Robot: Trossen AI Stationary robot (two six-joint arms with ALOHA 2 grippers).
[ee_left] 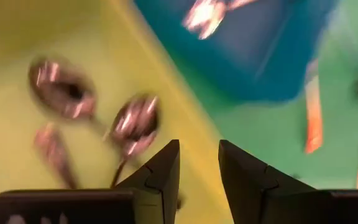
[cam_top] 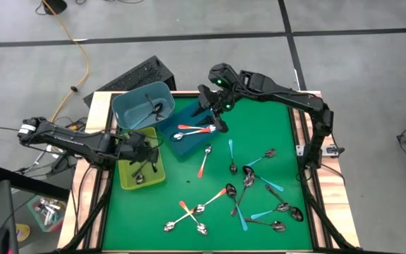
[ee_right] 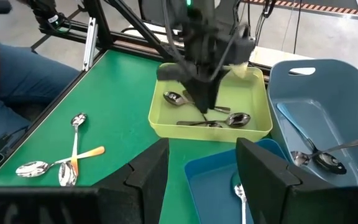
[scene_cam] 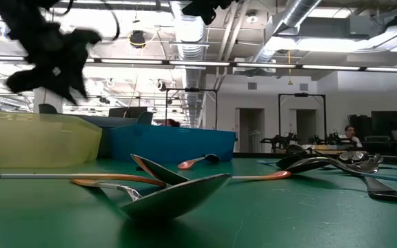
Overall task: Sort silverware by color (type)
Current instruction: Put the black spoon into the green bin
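My left gripper (cam_top: 145,155) hangs open over the yellow-green bin (cam_top: 127,182) at the table's left edge. Nothing is between its fingers (ee_left: 199,149). Silver spoons (ee_left: 135,121) lie on the bin's floor below it. My right gripper (cam_top: 220,121) stands open and empty (ee_right: 201,149) above the blue tray (cam_top: 182,146), where orange-handled spoons (cam_top: 194,130) lie. A grey-blue bin (cam_top: 134,111) at the far left holds a teal-handled spoon and a plain one (ee_right: 319,158). Several more spoons (cam_top: 249,185), with orange, teal and plain handles, lie loose on the green mat.
The three containers crowd the table's far left corner. Loose spoons cover the mat's near and right parts, with a crossed pair (cam_top: 187,215) near the front. A seated person's legs (ee_right: 17,87) show beside the table. A black, speckled box lies beyond the far edge.
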